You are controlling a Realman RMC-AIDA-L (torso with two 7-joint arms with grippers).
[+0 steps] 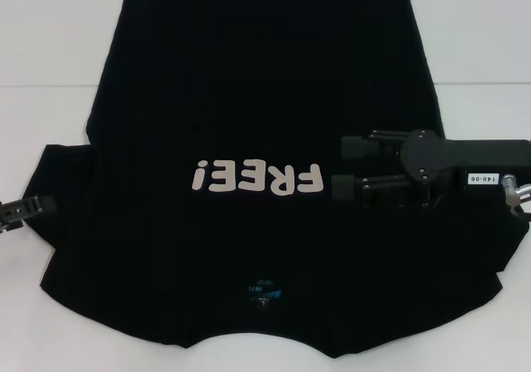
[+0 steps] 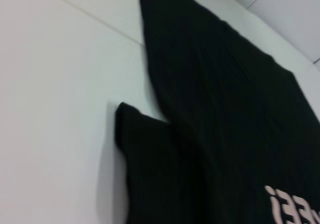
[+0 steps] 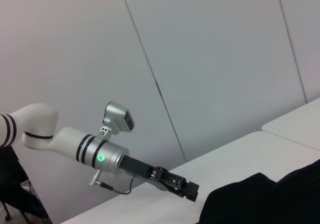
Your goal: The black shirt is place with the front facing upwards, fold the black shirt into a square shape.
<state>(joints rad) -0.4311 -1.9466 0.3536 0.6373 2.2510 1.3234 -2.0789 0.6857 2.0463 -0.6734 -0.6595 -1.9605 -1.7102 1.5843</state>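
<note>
The black shirt (image 1: 249,123) lies flat on the white table (image 1: 50,23), lettering up, its collar edge near the bottom of the frame. The right gripper (image 1: 344,166) hovers beside the "FREE!" lettering (image 1: 255,178), fingers spread wide, holding nothing. The left gripper (image 1: 25,208) sits at the shirt's left sleeve (image 2: 145,154), mostly out of frame; its opening cannot be determined. The head view and the right wrist view show the left arm (image 3: 100,154).
</note>
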